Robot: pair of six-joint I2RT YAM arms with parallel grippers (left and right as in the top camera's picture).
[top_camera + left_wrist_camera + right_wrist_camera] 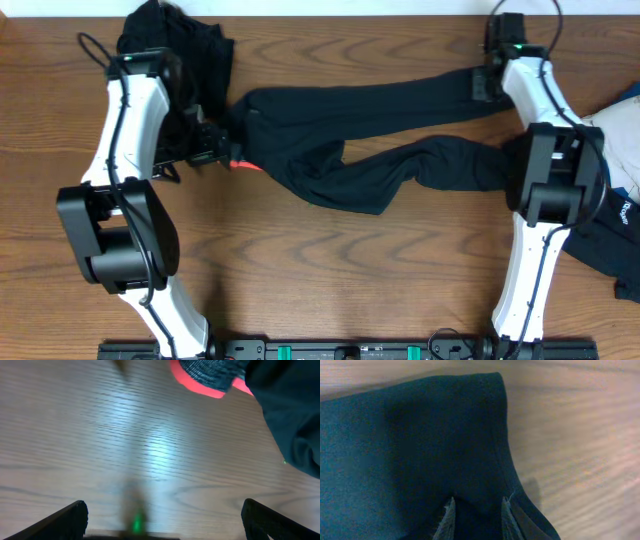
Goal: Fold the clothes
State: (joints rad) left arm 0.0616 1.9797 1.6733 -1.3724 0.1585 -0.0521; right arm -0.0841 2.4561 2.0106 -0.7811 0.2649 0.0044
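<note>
Long black trousers (350,130) lie spread across the table, both legs running to the right. Their coral-red band (243,163) shows at the left end, and in the left wrist view the band (200,382) sits at the top with black fabric (292,420) to its right. My left gripper (220,148) is beside that end; its jaws (162,510) stand wide open over bare wood with nothing between them. My right gripper (486,82) is at the upper leg's end, its fingers (449,520) shut on a fold of black cloth (420,435).
A heap of black clothes (175,40) lies at the back left, behind the left arm. More garments, white, blue and black (622,215), lie at the right edge beside the right arm's base. Bare wood table (330,280) fills the front.
</note>
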